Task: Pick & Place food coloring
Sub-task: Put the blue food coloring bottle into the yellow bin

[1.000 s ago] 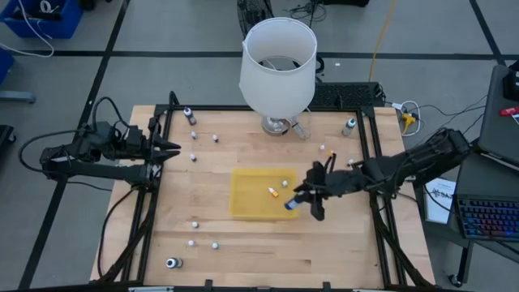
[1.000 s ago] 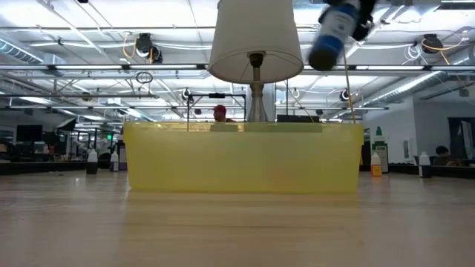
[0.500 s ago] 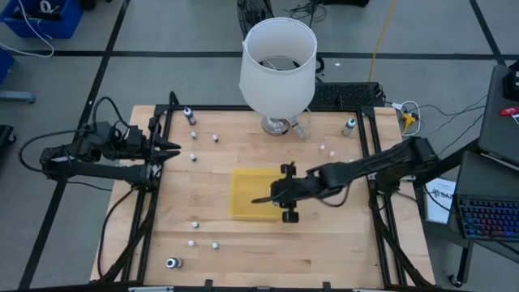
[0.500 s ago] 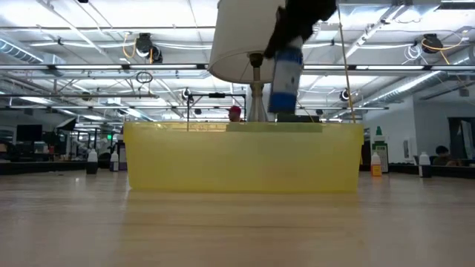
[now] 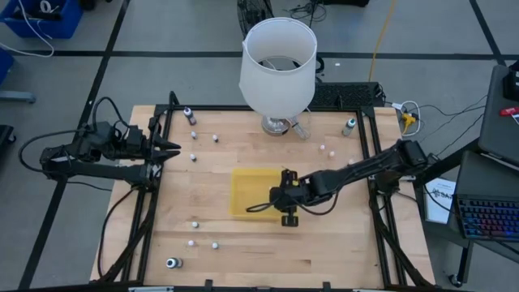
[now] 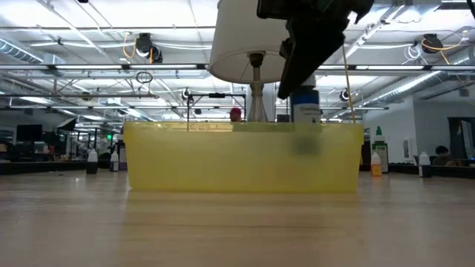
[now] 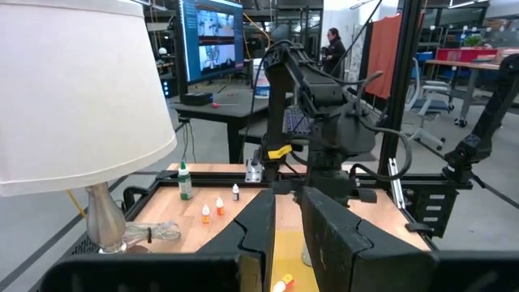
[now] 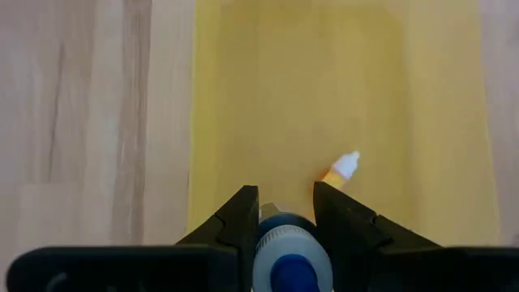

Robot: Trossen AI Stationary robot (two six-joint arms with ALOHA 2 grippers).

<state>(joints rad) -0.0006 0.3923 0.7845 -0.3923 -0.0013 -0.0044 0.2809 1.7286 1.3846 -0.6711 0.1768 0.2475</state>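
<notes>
Over the flat yellow rectangular tray [image 5: 243,182] at the middle of the wooden table [image 5: 243,243]: the right gripper [image 8: 285,212], reaching in from the right side of the table. Pinched between its two dark fingers [image 8: 237,221]: a small whitish food-coloring bottle with a round blue top [image 8: 289,253], cap toward the wrist camera, body pointing down at the tray floor. In the low view, held upright just above the tray's near wall [image 6: 223,159], its lower end dipping behind the translucent yellow rim. Whether touching the tray floor or not: cannot tell.

Ahead of the held bottle, lying on its side on the tray floor: a tiny orange bottle with a white cap [image 8: 340,169], apart from the fingers and untouched.

Scattered on the bare wood around the tray: more tiny bottles, among them a dark one with a round pale top [image 5: 171,262] near the front left corner and another [image 5: 187,114] at the back left.

Behind the tray: a big white lampshade on a metal base [image 5: 277,57].

At the table's left edge, well apart from the tray: the left gripper [image 7: 287,235], fingers nearly pressed together with only a thin gap, holding nothing.
</notes>
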